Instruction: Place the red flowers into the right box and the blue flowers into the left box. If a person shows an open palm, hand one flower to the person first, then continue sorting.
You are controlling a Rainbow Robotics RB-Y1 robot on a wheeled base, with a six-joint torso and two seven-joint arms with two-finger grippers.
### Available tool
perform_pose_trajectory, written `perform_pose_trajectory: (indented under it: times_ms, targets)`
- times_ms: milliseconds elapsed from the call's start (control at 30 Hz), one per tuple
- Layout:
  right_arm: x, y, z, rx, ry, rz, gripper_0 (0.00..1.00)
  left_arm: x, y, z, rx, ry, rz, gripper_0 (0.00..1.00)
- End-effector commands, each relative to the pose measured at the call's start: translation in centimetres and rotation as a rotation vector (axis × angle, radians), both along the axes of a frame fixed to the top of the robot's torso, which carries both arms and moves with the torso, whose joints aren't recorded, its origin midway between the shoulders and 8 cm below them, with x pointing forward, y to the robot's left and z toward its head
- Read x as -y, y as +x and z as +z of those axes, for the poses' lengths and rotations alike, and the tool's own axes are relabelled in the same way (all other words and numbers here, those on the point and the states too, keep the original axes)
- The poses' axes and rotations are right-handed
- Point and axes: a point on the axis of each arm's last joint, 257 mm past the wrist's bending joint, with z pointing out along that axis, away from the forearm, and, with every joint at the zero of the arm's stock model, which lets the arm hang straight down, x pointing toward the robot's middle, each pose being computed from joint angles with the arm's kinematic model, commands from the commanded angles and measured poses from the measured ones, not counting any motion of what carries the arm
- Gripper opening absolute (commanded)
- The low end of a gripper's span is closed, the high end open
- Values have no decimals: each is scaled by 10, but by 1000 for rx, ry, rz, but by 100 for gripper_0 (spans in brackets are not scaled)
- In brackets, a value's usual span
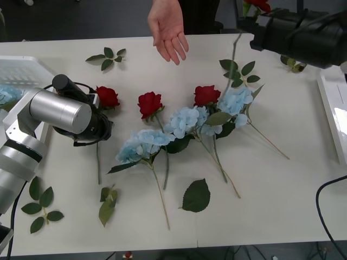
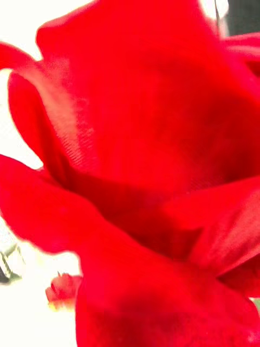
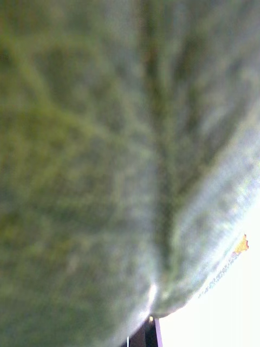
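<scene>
A person's hand [image 1: 169, 32] is held palm open over the table's far edge. My right gripper [image 1: 250, 21] is raised at the far right and holds a red flower [image 1: 258, 4] whose stem dangles down; its petals [image 2: 141, 162] crowd the right wrist view. Three red flowers [image 1: 107, 96] [image 1: 150, 103] [image 1: 206, 95] lie on the table among three blue flowers [image 1: 143, 143] [image 1: 184, 120] [image 1: 236, 100]. My left gripper [image 1: 102, 130] sits low over the leftmost rose's stem, with a green leaf [image 3: 108, 162] pressed close to its camera. The left box [image 1: 21, 67] holds a blue flower [image 1: 7, 95]. The right box [image 1: 332, 116] is at the right edge.
Loose green leaf sprigs lie scattered: one at the far left [image 1: 108, 57], one by my left arm [image 1: 40, 206], a single leaf [image 1: 196, 196] and a small sprig [image 1: 107, 206] near the front. A black cable [image 1: 325, 206] hangs at the right.
</scene>
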Motion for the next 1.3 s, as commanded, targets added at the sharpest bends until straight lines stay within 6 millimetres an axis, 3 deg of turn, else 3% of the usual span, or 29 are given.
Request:
perform_pose_trajectory:
  times_ms: [33, 167, 500, 600, 733, 900, 933, 1033, 1133, 1233, 1300]
  targets:
    - [-64, -18, 76, 213, 8, 121, 0, 18, 15, 19, 44, -2, -23, 0]
    - [-92, -26, 118, 331, 35, 153, 0, 18, 15, 19, 44, -2, -23, 0]
    - [-135, -50, 200, 556, 113, 192, 0, 18, 15, 19, 44, -2, -23, 0]
    - [-148, -58, 218, 620, 108, 202, 0, 18, 15, 19, 44, -2, -23, 6]
    - [-160, -69, 235, 672, 105, 223, 0, 18, 15, 19, 44, -2, -23, 5]
    - [-163, -71, 231, 665, 100, 239, 0, 18, 15, 19, 44, -2, -23, 3]
    - [-163, -71, 230, 664, 97, 240, 3, 18, 15, 19, 44, -2, -23, 2]
    - [-167, -72, 226, 658, 93, 249, 42, 18, 15, 19, 44, -2, -23, 2]
    - [-172, -77, 224, 631, 119, 276, 64, 18, 15, 19, 44, -2, -23, 1]
    - [-176, -82, 223, 599, 156, 307, 80, 18, 15, 19, 44, -2, -23, 2]
    - [-177, -85, 224, 581, 180, 322, 85, 18, 15, 19, 44, -2, -23, 2]
